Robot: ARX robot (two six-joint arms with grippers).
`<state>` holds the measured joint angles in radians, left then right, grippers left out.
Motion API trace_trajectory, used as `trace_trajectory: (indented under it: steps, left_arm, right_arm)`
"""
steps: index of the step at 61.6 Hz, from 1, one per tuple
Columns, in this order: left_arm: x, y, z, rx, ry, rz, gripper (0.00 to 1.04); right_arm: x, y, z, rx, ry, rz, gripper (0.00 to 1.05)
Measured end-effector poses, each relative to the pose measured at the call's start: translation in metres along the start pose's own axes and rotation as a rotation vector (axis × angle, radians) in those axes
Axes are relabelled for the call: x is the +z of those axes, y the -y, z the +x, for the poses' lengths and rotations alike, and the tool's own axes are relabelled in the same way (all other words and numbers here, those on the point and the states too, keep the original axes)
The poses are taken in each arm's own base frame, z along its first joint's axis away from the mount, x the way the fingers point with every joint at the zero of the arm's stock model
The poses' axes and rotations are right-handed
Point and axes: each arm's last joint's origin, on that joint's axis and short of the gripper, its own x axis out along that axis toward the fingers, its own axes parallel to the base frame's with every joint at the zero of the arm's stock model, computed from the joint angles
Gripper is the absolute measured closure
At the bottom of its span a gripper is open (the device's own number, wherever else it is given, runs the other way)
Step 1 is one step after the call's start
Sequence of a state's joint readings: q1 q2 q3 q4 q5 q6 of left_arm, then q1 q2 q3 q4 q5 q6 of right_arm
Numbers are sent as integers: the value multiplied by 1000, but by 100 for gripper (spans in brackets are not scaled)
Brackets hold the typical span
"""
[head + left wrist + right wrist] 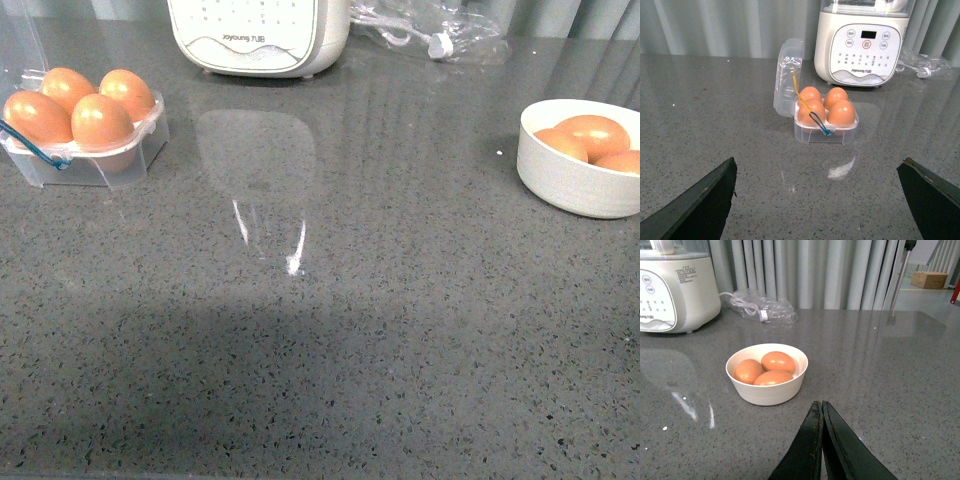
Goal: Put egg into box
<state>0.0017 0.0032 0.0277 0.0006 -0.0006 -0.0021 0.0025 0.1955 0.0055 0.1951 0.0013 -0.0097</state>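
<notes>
The clear egg box (85,160) stands at the far left of the grey counter with its lid open. All its cups hold orange-brown eggs (100,120). In the left wrist view the box (826,132) sits ahead of my left gripper (820,172), which is open, empty and well short of it. More eggs (777,361) lie in the white bowl (767,390). My right gripper (820,405) is shut and empty, just short of the bowl. Neither gripper shows in the front view.
A big cream-white appliance (260,35) stands at the back centre. A clear plastic bag with a cable (430,35) lies to its right. The white bowl (575,180) sits at the right edge of the front view. Grey curtains hang behind the counter.
</notes>
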Motion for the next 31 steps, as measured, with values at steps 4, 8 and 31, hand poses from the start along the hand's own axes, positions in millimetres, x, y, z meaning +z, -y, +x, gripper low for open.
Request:
trace_trajectory:
  steps: [4,8,31]
  left_arm:
    - [0,0,0,0,0,0,7]
    - [0,0,0,0,0,0,7]
    - [0,0,0,0,0,0,7]
  right_arm:
    - [0,0,-1,0,2,0,102]
    - [-4,0,-8,1,-28,-1,102]
    - [-3,0,-12,0,-3,0,97]
